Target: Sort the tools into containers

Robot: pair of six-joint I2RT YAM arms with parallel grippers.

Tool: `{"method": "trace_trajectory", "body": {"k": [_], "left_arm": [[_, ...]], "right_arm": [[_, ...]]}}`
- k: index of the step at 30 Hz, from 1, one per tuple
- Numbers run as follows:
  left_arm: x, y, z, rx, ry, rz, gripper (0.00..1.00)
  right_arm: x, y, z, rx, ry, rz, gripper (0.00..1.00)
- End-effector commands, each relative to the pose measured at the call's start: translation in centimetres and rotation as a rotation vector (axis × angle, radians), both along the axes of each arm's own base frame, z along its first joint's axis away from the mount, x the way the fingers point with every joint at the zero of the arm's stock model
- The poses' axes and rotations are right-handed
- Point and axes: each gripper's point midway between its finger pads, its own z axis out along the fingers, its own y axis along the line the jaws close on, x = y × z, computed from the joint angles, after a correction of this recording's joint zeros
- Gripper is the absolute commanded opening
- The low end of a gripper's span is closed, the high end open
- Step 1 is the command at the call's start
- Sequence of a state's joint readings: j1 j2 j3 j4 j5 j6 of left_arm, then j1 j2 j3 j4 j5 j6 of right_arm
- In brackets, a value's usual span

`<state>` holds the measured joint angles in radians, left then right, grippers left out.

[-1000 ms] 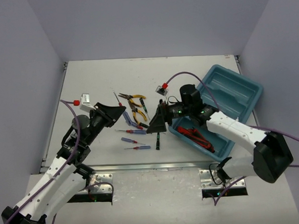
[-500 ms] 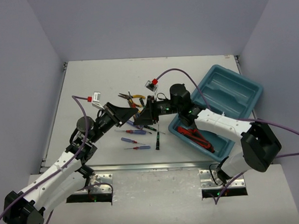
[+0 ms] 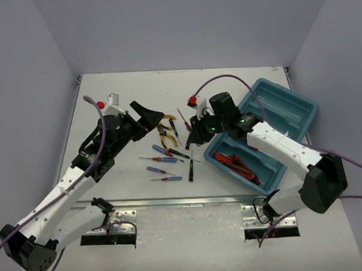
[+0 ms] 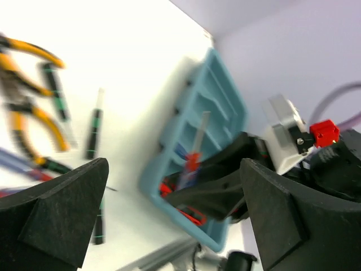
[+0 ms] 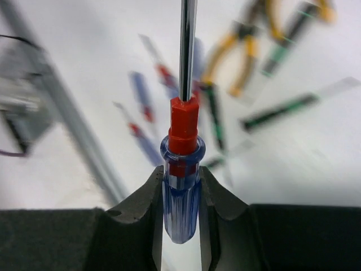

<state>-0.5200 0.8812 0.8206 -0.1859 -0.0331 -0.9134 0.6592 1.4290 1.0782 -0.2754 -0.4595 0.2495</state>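
My right gripper (image 3: 195, 131) is shut on a blue-handled screwdriver (image 5: 181, 189) with a red collar, held above the table; its metal shaft (image 3: 182, 117) points away from the fingers (image 5: 141, 206). The left gripper (image 3: 150, 115) stands open and empty to the left of it, jaws wide in the left wrist view (image 4: 175, 169), facing the right gripper and its screwdriver (image 4: 192, 164). The teal tray (image 3: 300, 103) lies at the right with red-handled pliers (image 3: 236, 164) in its near compartment. Yellow-handled pliers (image 3: 164, 131), blue screwdrivers (image 3: 161, 170) and black-green screwdrivers (image 3: 191, 165) lie loose on the table between the arms.
Purple cables loop above both wrists. A metal rail (image 3: 184, 201) runs along the table's near edge. Grey walls close the table in at left, back and right. The tray (image 4: 217, 96) sits at an angle near the right wall.
The two grippers met over the loose tools. The right one shut on the blue screwdriver, the left one opened and let it go.
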Motion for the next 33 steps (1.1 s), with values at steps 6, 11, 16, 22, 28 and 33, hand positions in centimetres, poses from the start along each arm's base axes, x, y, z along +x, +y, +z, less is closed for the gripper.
{"method": "trace_trajectory", "body": {"k": [6, 11, 16, 22, 28, 33], "left_arm": [[-1.9, 7.3, -7.0, 0.186, 0.164, 0.142, 1.0], [-3.5, 6.0, -8.9, 0.229, 0.171, 0.001, 1.0], [-4.8, 6.5, -10.3, 0.28, 0.155, -0.035, 1.0], [-5.7, 6.8, -10.4, 0.308, 0.144, -0.055, 1.0], [-5.7, 6.7, -10.6, 0.293, 0.155, -0.049, 1.0], [-5.2, 7.1, -10.4, 0.325, 0.172, -0.029, 1.0]], "right_arm": [[2.1, -21.4, -4.1, -0.747, -0.105, -0.198, 0.0], [1.6, -27.3, -7.0, -1.029, -0.157, -0.231, 0.0], [2.6, -29.3, -7.5, -1.058, -0.144, -0.317, 0.0], [2.9, -30.5, -8.6, -1.13, -0.085, -0.337, 0.35], [3.1, -30.4, -6.8, -1.112, -0.093, -0.372, 0.7], [3.8, -28.2, -2.8, -0.934, -0.14, -0.463, 0.84]]}}
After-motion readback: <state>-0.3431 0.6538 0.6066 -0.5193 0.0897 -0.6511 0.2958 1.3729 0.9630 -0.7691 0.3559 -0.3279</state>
